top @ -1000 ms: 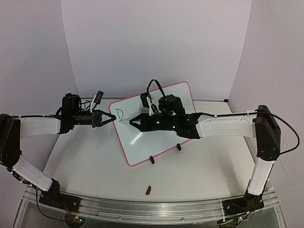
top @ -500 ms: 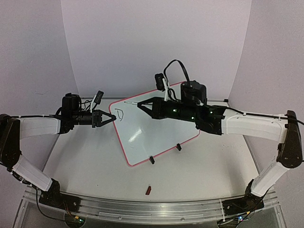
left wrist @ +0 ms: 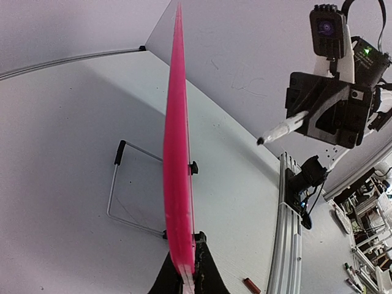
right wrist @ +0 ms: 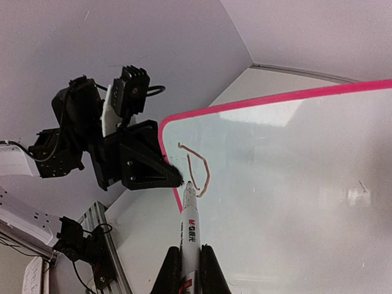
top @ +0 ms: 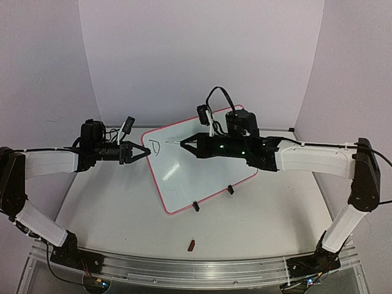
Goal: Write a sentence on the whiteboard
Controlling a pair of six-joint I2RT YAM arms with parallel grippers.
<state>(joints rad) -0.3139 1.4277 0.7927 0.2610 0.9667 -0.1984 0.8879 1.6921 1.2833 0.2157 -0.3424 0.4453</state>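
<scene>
White table (top: 110,208), pale lilac walls (top: 202,55): board braced, pen lifted between strokes.

The left gripper (left wrist: 185,269) has its fingers clenched on the pink edge of the whiteboard (top: 205,168), at the board's 9 o'clock side. This is judged to steady the tilted panel, which stands on its clip feet (top: 196,206) at table centre, against pen pressure. The right gripper (right wrist: 188,257) is clamped on a white marker (right wrist: 190,220), nib pointing toward 9 o'clock beside the looped red stroke (right wrist: 199,168) in the board's 10 o'clock corner. The left wrist view shows the nib clear of the face. Half a second earlier the right arm rode higher, with the nib just below the top edge. It has since dropped to just right of the stroke. Stroke and left arm are unchanged. A red cap (top: 191,245) lies at 6 o'clock of the board.
</scene>
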